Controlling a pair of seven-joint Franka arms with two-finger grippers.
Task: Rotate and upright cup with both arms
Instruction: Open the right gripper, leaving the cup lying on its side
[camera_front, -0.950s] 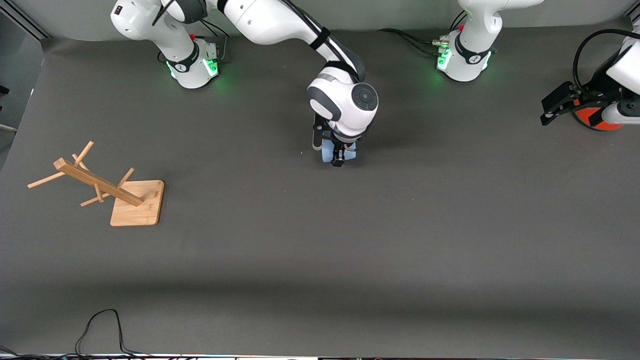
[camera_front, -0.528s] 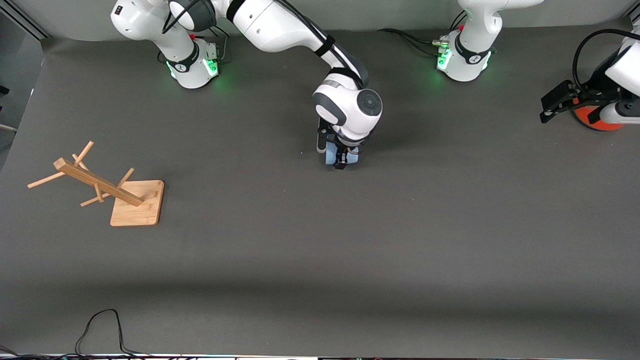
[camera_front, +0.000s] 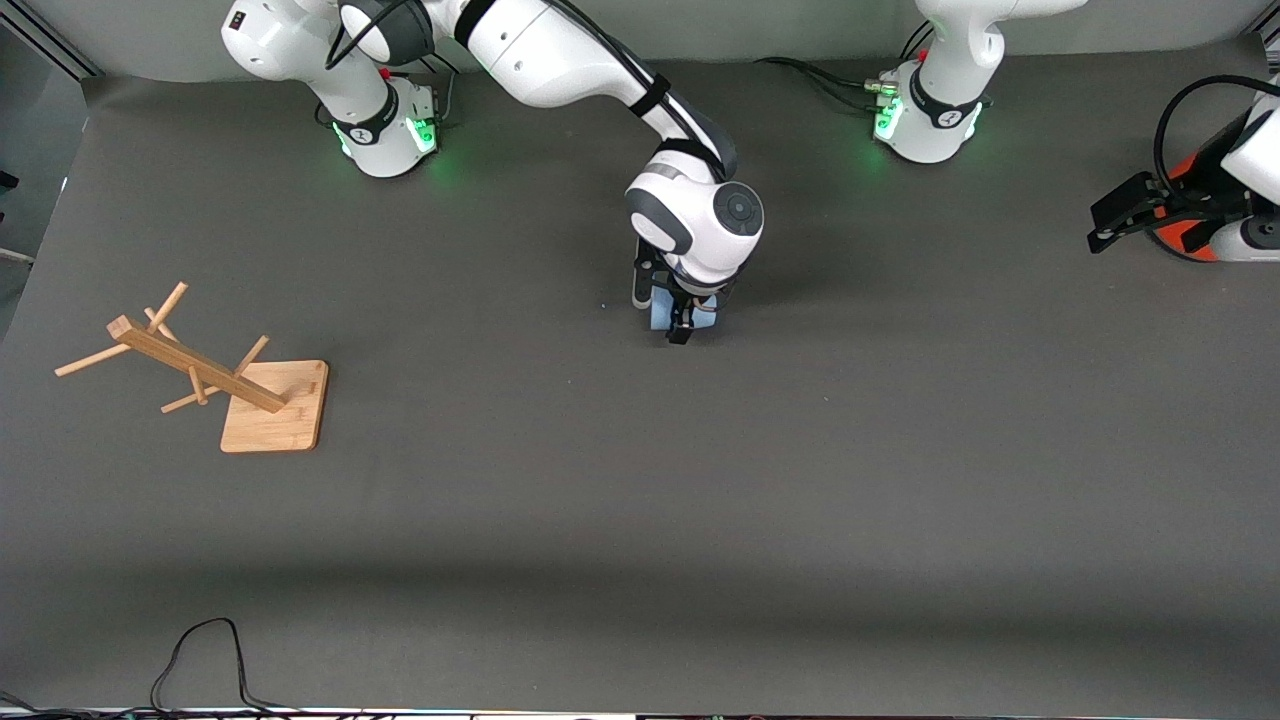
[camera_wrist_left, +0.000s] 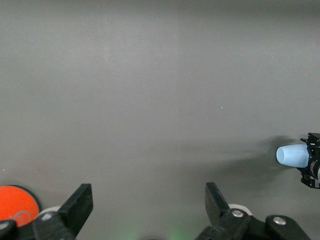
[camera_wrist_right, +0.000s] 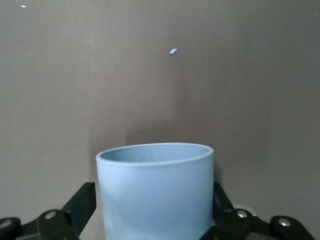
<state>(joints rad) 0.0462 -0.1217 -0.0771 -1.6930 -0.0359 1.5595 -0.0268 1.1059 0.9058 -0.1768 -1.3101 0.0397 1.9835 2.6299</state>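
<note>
The pale blue cup (camera_front: 660, 312) is at the middle of the table, between the fingers of my right gripper (camera_front: 683, 322), which points down and is open around it. In the right wrist view the cup (camera_wrist_right: 155, 190) fills the gap between both fingers (camera_wrist_right: 82, 202), its rim pointing away from the camera. The left wrist view shows the cup (camera_wrist_left: 292, 155) lying sideways in that gripper, with a shadow under it. My left gripper (camera_front: 1125, 212) is open and empty at the left arm's end of the table, beside the orange disc; its fingers (camera_wrist_left: 80, 202) stand wide apart.
The orange disc lies at the table's edge by the left gripper and also shows in the left wrist view (camera_wrist_left: 17, 202). A wooden peg rack (camera_front: 200, 368) on a square base (camera_front: 275, 408) leans over at the right arm's end. A black cable (camera_front: 200, 650) lies at the front edge.
My right wrist has shifted slightly toward the left arm's end and lower, the cup with it. The left gripper has drifted a little toward the table's edge over the orange disc.
</note>
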